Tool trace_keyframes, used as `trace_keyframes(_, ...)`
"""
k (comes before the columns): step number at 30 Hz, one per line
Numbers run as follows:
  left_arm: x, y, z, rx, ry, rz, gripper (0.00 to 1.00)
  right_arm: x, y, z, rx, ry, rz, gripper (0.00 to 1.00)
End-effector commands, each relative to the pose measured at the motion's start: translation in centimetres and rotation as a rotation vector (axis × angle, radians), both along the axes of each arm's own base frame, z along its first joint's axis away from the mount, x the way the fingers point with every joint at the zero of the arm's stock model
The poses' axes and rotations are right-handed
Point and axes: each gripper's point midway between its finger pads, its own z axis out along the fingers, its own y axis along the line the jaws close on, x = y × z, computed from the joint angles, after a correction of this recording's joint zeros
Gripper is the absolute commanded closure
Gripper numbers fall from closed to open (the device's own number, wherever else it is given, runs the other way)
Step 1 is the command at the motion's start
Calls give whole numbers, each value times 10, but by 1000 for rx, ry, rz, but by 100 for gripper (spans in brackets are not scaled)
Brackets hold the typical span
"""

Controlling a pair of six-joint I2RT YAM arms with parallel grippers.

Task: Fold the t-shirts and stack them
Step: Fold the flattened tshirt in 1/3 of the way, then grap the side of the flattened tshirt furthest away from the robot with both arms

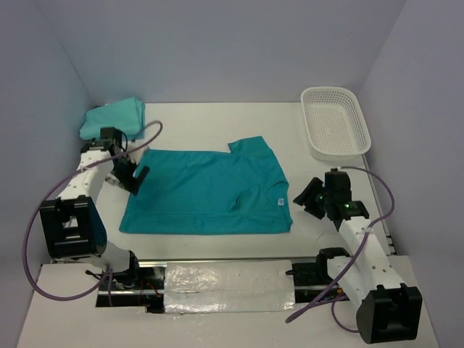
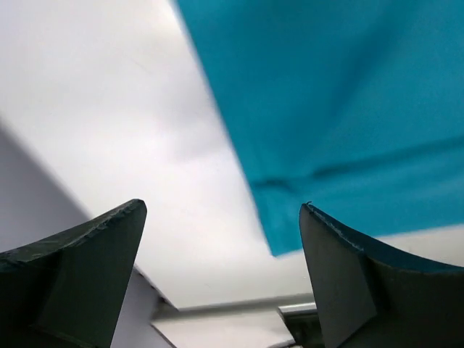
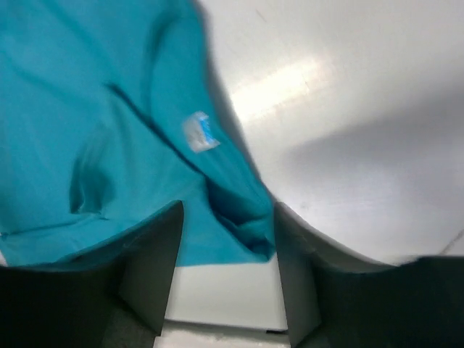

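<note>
While its fingers [image 2: 80, 268] stood wide apart with nothing between them, the left gripper [image 1: 134, 174] hung released at the left edge of the spread t-shirt [image 1: 206, 192]. Its wrist view showed bare white table [image 2: 109, 109] under the gap and the teal cloth [image 2: 348, 109] ahead and to the right of the fingertips, with one corner of the shirt ending just short of the right finger. Whether a fingertip touched the cloth could not be told. Beyond that gripper, toward the far left corner, a second t-shirt [image 1: 112, 117], greener in tone, lay folded in a small pile, only a narrow gap from the spread one.

The right gripper [image 1: 308, 197] was also released, its fingers [image 3: 145, 275] parted and gripping nothing. It hovered just off the right edge of the spread shirt. In its wrist view the near right corner of the cloth [image 3: 87, 109] lay below the gap between the fingers, slightly rumpled, and the small pale neck label [image 3: 199, 133] sat a little ahead of the fingertips. Bare table filled the space ahead and to the right.

The spread shirt lay flat between the two grippers, roughly rectangular, with a sleeve [image 1: 250, 148] jutting from its far edge. Farther out from the right gripper, in the far right corner, stood a white lattice basket [image 1: 338, 154], apart from the shirt.
</note>
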Motion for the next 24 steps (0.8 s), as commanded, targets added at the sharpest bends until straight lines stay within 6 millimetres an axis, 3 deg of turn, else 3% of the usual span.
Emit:
trace_keyframes(1, 82, -13, 100, -51, -374, -14, 1, 48, 6, 65, -77, -254, 114, 59)
trace_keyframes(2, 90, -18, 111, -74, -408, -24, 1, 51, 29, 79, -27, -299, 230, 69)
trace_keyframes(3, 97, -23, 118, -106, -429, -22, 1, 45, 58, 81, -12, -309, 360, 76)
trace_keyframes(4, 104, -23, 129, -106, -455, -15, 1, 43, 73, 79, -28, -305, 445, 87)
trace_keyframes(6, 105, -22, 123, -113, -422, 8, 1, 42, 105, 69, -47, -248, 575, 94)
trace_keyframes(7, 102, -20, 115, -102, -399, 21, 4, 32, 136, 69, -21, -252, 680, 99)
trace_keyframes(8, 100, -18, 110, -96, -390, 33, 5, 31, 154, 55, 3, -204, 732, 100)
trace_keyframes(10, 93, -14, 96, -81, -358, 59, 5, 23, 191, 53, 98, -165, 810, 100)
trace_keyframes(11, 91, -13, 94, -83, -352, 68, 4, 22, 199, 32, 101, -88, 831, 100)
trace_keyframes(13, 83, -10, 86, -94, -331, 81, 4, 25, 212, 27, 101, -50, 847, 100)
trace_keyframes(14, 81, -8, 88, -90, -343, 86, 4, 25, 214, 14, 96, -2, 847, 100)
trace_keyframes(20, 73, 6, 78, -40, -340, 104, 3, 27, 226, -1, 65, 64, 882, 100)
trace_keyframes(24, 76, 6, 75, -48, -344, 119, 3, 43, 243, -12, 65, 71, 896, 100)
